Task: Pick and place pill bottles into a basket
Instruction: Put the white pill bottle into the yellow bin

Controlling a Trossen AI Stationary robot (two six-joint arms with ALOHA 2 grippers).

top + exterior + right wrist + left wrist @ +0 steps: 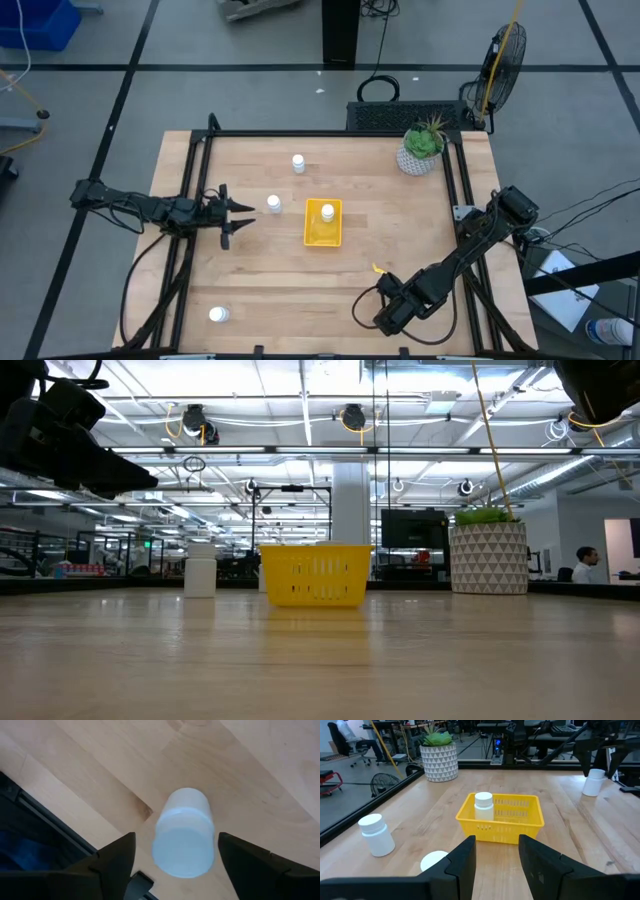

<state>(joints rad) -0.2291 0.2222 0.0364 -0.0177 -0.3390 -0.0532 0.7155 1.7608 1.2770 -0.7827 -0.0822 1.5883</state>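
Observation:
The yellow basket (323,235) sits mid-table with one white pill bottle (327,212) upright inside it. Two more bottles (298,162) (273,203) stand left of and behind it, and another (218,315) stands at the near left. My right gripper (176,837) points down near the table's near right edge. It is open, with one finger on either side of an upright bottle (184,832) and a gap showing on both sides. In the high view my right gripper (385,318) hides that bottle. My left gripper (240,215) waits at the left, open, with nothing between its fingers.
A white pot with a green plant (420,150) stands at the far right corner. The table's dark frame rail (30,820) runs close beside the bottle under my right gripper. A small yellow scrap (377,268) is attached to that arm.

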